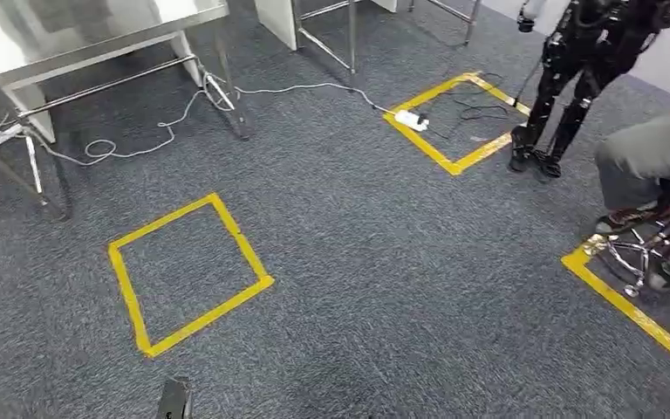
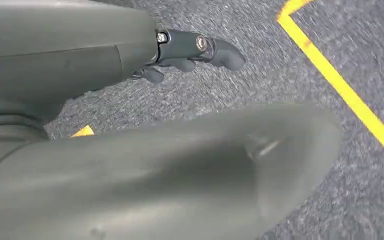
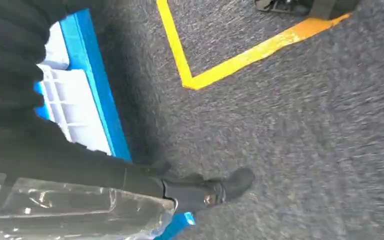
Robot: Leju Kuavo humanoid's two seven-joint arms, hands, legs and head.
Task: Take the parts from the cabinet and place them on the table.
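A: Head view. Grey carpet (image 1: pixel 384 262), a yellow tape square (image 1: pixel 126 292) at lower left, a steel table (image 1: pixel 96 35) at upper left. At upper right are another robot's legs (image 1: pixel 576 78), and a seated person (image 1: pixel 654 153) is at the right edge. Is the table the drop-off?

B: Probably. It's well apart from us.

A: Left wrist view. The left hand (image 2: pixel 70 70) hangs over the carpet. Its dark fingers (image 2: pixel 215 50) are loosely extended, with the thumb (image 2: pixel 205 170) apart from them. There's nothing between them.

B: Right wrist view?

A: The right hand (image 3: pixel 55 160) has its fingers (image 3: pixel 230 184) straight out past a blue-and-white part (image 3: pixel 75 110), with clear wrap (image 3: pixel 80 210) bunched against the hand. So the task's thing isn't in hand yet.

B: How will it handle?

A: Ribbed moulded plastic, so I judge it light and stiff. The film looks slippery, so hold on the blue rim rather than the wrap.

B: And its axis?

A: The long blue edge runs crosswise beneath the fingers. The flat ribbed face is turned toward the camera. I can't make out its far end.
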